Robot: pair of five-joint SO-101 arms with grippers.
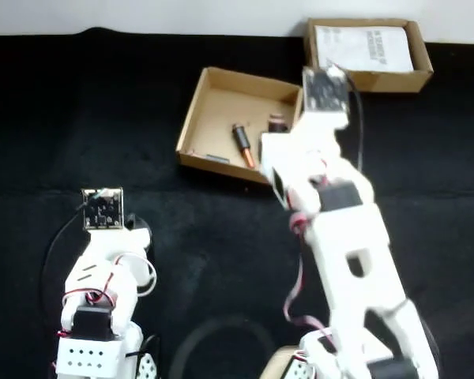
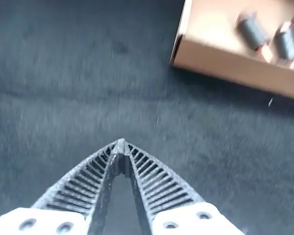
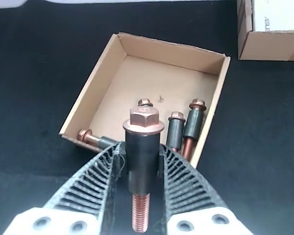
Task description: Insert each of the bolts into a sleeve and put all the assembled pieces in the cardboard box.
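**High view:** The cardboard box lies upper centre with assembled pieces on its floor. The right arm overhangs its right wall. A second box sits close by at upper right.

**Left wrist view:** The left gripper is closed tip to tip and holds nothing. It is over black cloth, well apart from the box.

**Right wrist view:** The right gripper is clamped on a sleeved bolt, held upright at lower centre, short of the near wall. Recommended: clear that wall, then release low over the bare floor at the box's left, away from the pieces on the right.
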